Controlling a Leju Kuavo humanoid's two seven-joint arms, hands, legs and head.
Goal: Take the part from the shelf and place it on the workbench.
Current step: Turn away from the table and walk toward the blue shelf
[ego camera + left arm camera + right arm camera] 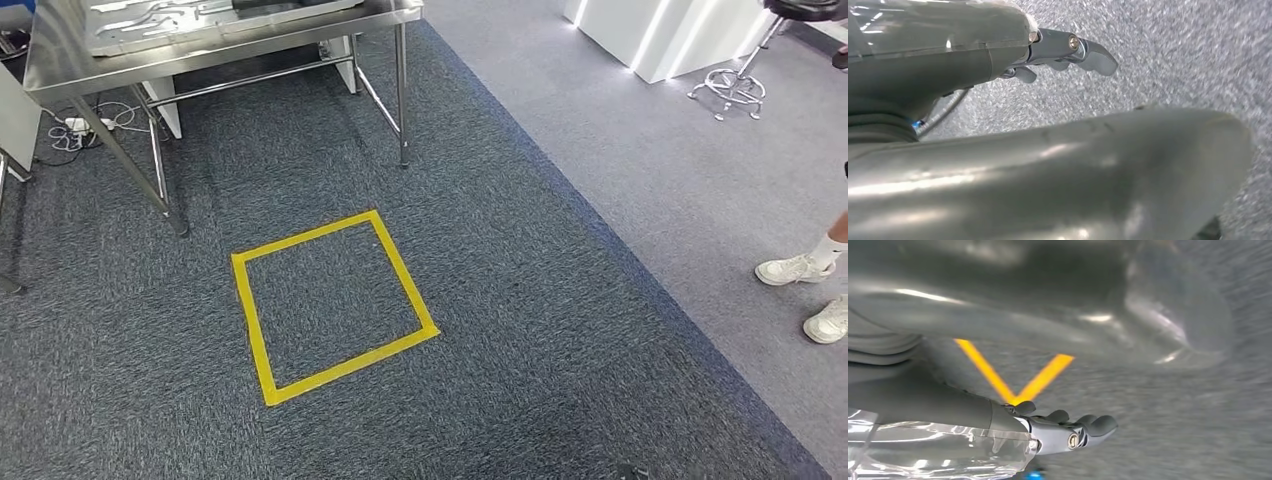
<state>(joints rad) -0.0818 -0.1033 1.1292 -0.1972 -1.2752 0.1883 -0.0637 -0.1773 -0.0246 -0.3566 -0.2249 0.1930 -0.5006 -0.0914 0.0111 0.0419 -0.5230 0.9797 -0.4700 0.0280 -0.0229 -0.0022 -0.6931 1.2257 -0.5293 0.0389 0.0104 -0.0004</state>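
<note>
Steel counter sits upper left of head view, metal parts on top. Yellow tape square on carpet, likely standing marker. Left hand and right hand hang empty, fingers loosely extended. Shelf part unseen.

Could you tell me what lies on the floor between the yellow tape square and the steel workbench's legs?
In the head view, bare dark carpet separates the yellow tape square from the steel workbench. Nothing rests on that stretch.
</note>
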